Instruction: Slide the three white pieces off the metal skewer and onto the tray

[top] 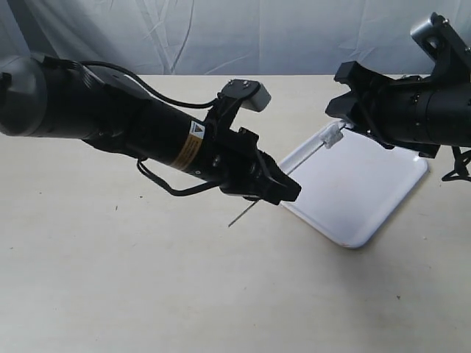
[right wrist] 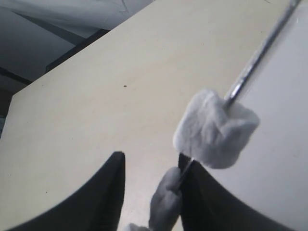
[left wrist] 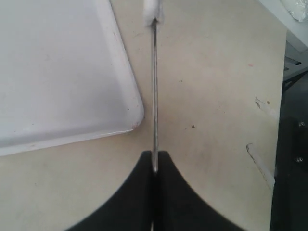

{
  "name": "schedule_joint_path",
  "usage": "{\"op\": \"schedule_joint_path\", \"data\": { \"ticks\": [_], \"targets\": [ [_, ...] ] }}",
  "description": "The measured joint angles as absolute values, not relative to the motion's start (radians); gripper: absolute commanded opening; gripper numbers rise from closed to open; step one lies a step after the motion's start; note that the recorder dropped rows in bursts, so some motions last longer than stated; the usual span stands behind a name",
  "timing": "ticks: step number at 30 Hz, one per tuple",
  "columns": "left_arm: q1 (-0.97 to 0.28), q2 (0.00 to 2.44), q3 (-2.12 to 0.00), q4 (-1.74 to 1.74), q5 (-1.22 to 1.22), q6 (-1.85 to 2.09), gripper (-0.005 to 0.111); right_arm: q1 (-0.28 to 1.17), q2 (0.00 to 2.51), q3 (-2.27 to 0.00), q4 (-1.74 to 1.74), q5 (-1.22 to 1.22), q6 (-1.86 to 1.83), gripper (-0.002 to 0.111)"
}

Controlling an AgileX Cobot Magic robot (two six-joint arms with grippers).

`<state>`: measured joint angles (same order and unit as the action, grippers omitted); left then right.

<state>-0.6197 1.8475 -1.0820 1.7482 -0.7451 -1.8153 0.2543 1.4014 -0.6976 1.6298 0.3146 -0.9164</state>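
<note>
The thin metal skewer (top: 294, 168) slants up from left to right above the table. My left gripper (top: 283, 190) is shut on its lower part, and its black fingers (left wrist: 144, 192) clamp the rod (left wrist: 154, 96). The white pieces (top: 333, 136) sit at the skewer's upper end, over the far left corner of the white tray (top: 368, 213). My right gripper (right wrist: 151, 166) is open around that end. One white piece (right wrist: 214, 127) sits just beyond its fingertips. A second piece (right wrist: 166, 199) lies between the fingers, against one of them. A third piece (right wrist: 132, 227) barely shows at the frame's edge.
The tray (left wrist: 130, 91) lies flat on the pale table (top: 147, 279), right of centre, with nothing on it. A light curtain (top: 221, 37) hangs behind the table. The table's far edge and a dark gap (right wrist: 57, 53) show in the right wrist view.
</note>
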Motion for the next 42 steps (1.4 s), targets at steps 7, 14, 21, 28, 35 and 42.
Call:
{"op": "schedule_joint_path", "data": {
  "ticks": [7, 14, 21, 28, 35, 42],
  "targets": [
    [-0.62, 1.889, -1.082, 1.748, -0.774, -1.809, 0.0, 0.254, 1.401, -0.698, 1.603, 0.325, -0.916, 0.003],
    [-0.62, 1.889, -1.082, 1.75, -0.797, -1.807, 0.0, 0.254, 1.401, -0.698, 1.605, 0.329, -0.9, 0.0],
    [-0.62, 1.889, -1.082, 1.752, -0.804, -1.807, 0.0, 0.254, 1.401, -0.698, 1.595, 0.329, -0.9, 0.0],
    [-0.62, 1.889, -1.082, 1.752, -0.807, -1.807, 0.011, 0.254, 1.401, -0.699, 1.568, 0.328, -0.897, 0.0],
    [-0.62, 1.889, -1.082, 1.752, -0.814, -1.803, 0.03, 0.254, 1.401, -0.699, 1.54, 0.316, -0.906, 0.0],
    [-0.62, 1.889, -1.082, 1.752, -0.814, -1.801, 0.03, 0.254, 1.401, -0.699, 1.54, 0.314, -0.908, 0.0]
  ]
}}
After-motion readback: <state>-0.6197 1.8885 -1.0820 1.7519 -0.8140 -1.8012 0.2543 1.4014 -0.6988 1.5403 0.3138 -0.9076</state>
